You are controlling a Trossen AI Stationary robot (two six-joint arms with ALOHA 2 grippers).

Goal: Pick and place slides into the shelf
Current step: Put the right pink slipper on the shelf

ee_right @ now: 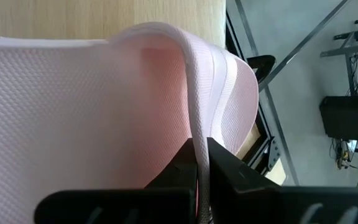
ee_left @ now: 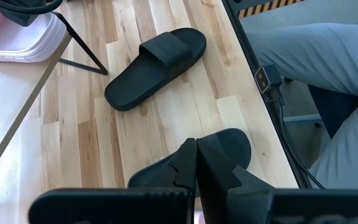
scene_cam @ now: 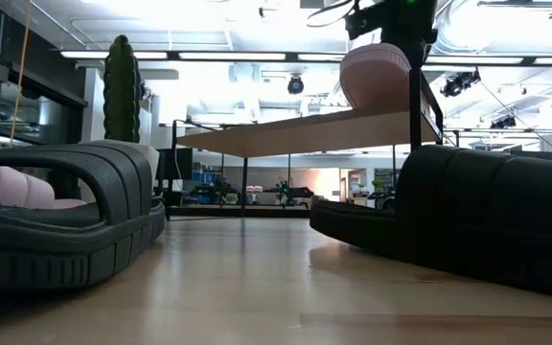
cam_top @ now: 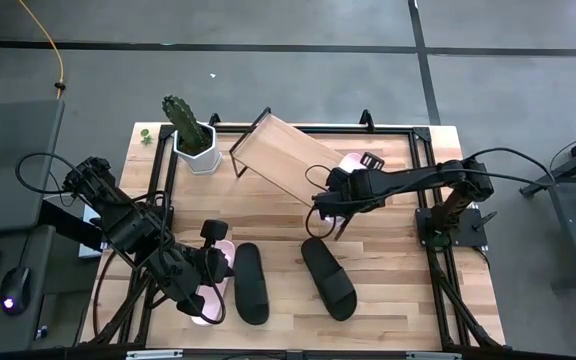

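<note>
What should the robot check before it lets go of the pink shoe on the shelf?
1. Right pincer is shut on the pink slide's strap: ok.
2. Pink slide is over the shelf board: ok.
3. Slide rests flat on the board: cannot tell.
4. Shelf has bare room left for more slides: ok.
5. Two black slides wait on the table: ok.
6. Left pincer is up above the other pink slide, away from the shelf: ok.

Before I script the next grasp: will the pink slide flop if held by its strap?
Probably little. In the right gripper the pink slide's strap keeps its arch, so it seems springy foam. It looks light. The textured surface should resist slipping.
</note>
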